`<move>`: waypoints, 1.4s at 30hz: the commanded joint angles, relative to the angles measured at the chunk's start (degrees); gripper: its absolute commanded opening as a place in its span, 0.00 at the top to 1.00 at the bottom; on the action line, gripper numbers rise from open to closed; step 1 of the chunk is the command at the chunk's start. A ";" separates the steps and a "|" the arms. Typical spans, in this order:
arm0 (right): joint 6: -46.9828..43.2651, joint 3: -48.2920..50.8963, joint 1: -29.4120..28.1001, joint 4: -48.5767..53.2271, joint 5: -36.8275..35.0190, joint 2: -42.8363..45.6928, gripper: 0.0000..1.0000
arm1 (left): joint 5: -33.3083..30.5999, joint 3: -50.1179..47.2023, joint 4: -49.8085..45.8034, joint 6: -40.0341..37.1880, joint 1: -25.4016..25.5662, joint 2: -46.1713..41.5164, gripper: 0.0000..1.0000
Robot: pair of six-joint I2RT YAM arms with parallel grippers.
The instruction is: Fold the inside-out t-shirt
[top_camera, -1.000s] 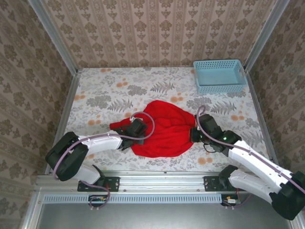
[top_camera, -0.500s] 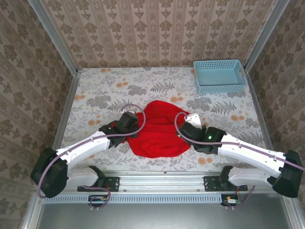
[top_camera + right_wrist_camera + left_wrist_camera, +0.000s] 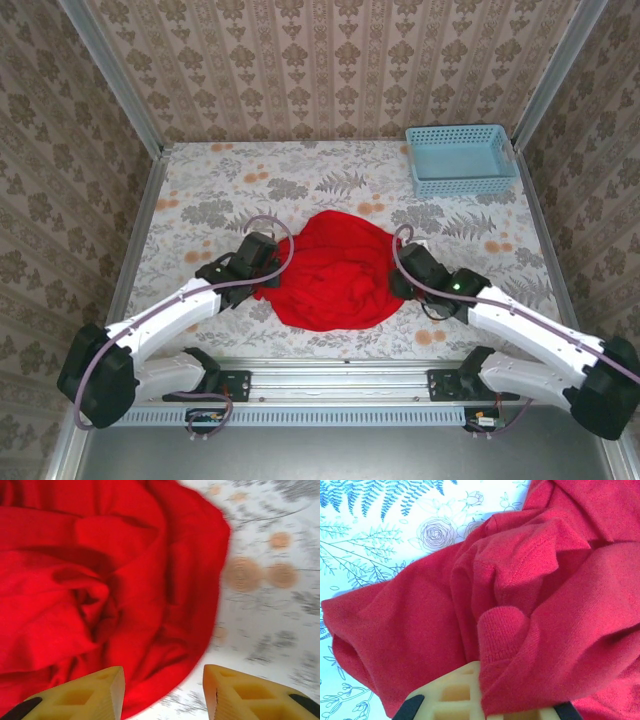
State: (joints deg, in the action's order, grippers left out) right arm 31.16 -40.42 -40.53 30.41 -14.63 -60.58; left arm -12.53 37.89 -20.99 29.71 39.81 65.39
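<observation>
Cloth dominates the middle of the bench (image 3: 200,190), whose cover is printed with grey ferns and orange blossoms. On the left, the left end effector (image 3: 260,272) sits at the left border of the t-shirt (image 3: 330,275), its jaws together and pinching a fold of the fabric. In the left wrist view a ribbed, rounded tuck of red knit runs down over the honeycomb-patterned yellow finger (image 3: 455,695), with a stitched seam curving above it.

The t-shirt itself lies near the front centre of the bench as a bright red, crumpled mound, roughly round in outline, soft and plain, with shallow creases across its top.

At its right border is the right end effector (image 3: 164,690), jaws apart and gripping nothing; the yellow wedge-shaped fingers (image 3: 95,692) stand either side of the shirt's curved edge, deep folds bunched to the left and bare floral bench to the right.

Far right at the back, well apart from the shirt, stands a light-blue rectangular plastic basket (image 3: 462,160) with latticed walls.
</observation>
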 commanded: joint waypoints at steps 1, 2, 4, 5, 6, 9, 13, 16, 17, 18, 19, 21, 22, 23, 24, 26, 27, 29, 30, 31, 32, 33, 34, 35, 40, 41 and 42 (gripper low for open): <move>-1.80 -0.56 2.15 -12.61 12.32 -6.27 0.51 | 0.92 -1.15 -0.05 -1.26 -0.15 0.54 1.00; -1.65 -0.89 2.66 -14.19 13.77 -8.34 0.50 | 0.95 -1.19 -0.12 -1.24 -0.15 0.62 1.00; -1.36 -2.26 3.09 -16.31 15.64 -12.82 0.50 | 0.77 -1.40 -0.22 -1.02 -0.13 0.45 1.00; -1.34 -3.07 3.17 -16.37 15.53 -14.84 0.50 | 0.71 -1.59 -0.13 -0.98 -0.10 0.37 1.00; -1.38 -4.18 3.25 -15.83 14.76 -17.09 0.49 | 0.84 -1.80 -0.03 -0.89 -0.21 0.13 1.00; -2.16 -7.07 3.35 -14.78 12.91 -23.27 0.50 | 1.11 -2.19 0.34 -0.84 -0.18 -0.08 1.00; -4.00 -9.21 3.19 -16.55 14.09 -25.91 0.71 | 1.01 -2.12 0.22 -1.14 -0.18 -0.10 1.00; -5.93 -12.23 1.95 -12.49 8.34 -26.15 0.89 | 0.69 -1.78 -0.08 -1.32 -0.20 -0.17 1.00; -6.55 -13.06 1.62 -10.69 5.65 -25.97 0.94 | 0.62 -1.59 -0.32 -1.38 -0.17 -0.26 1.00; -6.93 -13.81 1.28 -8.93 2.95 -25.51 0.99 | 0.53 -1.31 -0.57 -1.54 -0.24 -0.33 1.00; -7.44 -14.34 1.10 -7.41 0.51 -24.65 1.00 | 0.16 -0.90 -1.06 -1.74 -0.22 -0.56 1.00; -8.81 -15.28 -0.15 -4.11 -4.96 -22.14 1.00 | -0.67 0.25 -2.12 -2.26 -0.30 -1.15 1.00; -10.09 -16.17 -1.45 -1.75 -9.06 -20.56 1.00 | -1.05 1.04 -2.85 -2.67 -0.36 -1.56 1.00; -11.05 -17.11 -2.77 1.27 -13.92 -19.61 1.00 | -1.36 1.93 -3.36 -2.96 -0.47 -1.87 1.00; -12.13 -18.37 -4.23 4.38 -20.10 -17.09 1.00 | -1.64 3.03 -4.01 -3.27 -0.52 -2.10 1.00; -14.97 -20.17 -7.55 8.38 -27.63 -14.39 1.00 | -1.13 5.14 -4.78 -3.56 -0.70 -2.10 1.00; -16.11 -20.63 -9.42 9.74 -30.73 -13.08 1.00 | -0.34 6.17 -4.77 -3.78 -0.63 -2.02 1.00; -16.24 -20.71 -12.51 11.54 -33.87 -11.23 1.00 | 1.32 7.32 -3.68 -3.46 -0.29 -1.83 1.00; -15.88 -20.25 -13.32 11.85 -33.84 -10.80 1.00 | 1.99 7.56 -3.20 -3.14 -0.07 -1.69 1.00; -14.85 -19.37 -14.25 12.03 -33.77 -10.78 1.00 | 2.56 7.70 -2.57 -2.81 0.10 -1.38 1.00; -13.79 -18.12 -14.90 11.87 -33.13 -11.19 1.00 | 3.14 7.60 -1.96 -2.46 0.19 -0.89 1.00; -12.84 -16.78 -15.26 11.27 -32.07 -11.66 1.00 | 3.51 7.51 -1.69 -2.08 0.19 -0.22 1.00; -11.60 -15.15 -15.60 10.26 -30.58 -12.56 1.00 | 3.96 7.33 -1.24 -1.77 0.23 0.61 1.00; -10.62 -13.69 -15.99 8.99 -28.55 -13.80 1.00 | 4.67 7.03 -0.69 -1.66 0.22 1.69 1.00; -11.66 -8.74 -19.43 -2.33 -8.38 -17.26 0.81 | 6.30 6.30 -0.68 -1.67 0.40 6.09 1.00; -11.66 -7.79 -19.66 -4.57 -4.27 -16.77 0.77 | 6.08 6.03 -0.61 -1.82 0.35 6.39 1.00; -11.44 -6.78 -19.67 -6.76 -0.76 -15.67 0.74 | 5.65 5.63 -0.60 -2.00 0.33 6.50 1.00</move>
State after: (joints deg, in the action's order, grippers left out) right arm 19.59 -48.42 -59.42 31.14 -28.67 -78.19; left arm -7.64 44.27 -22.06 27.81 39.79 71.72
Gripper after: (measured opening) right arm 0.241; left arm 0.054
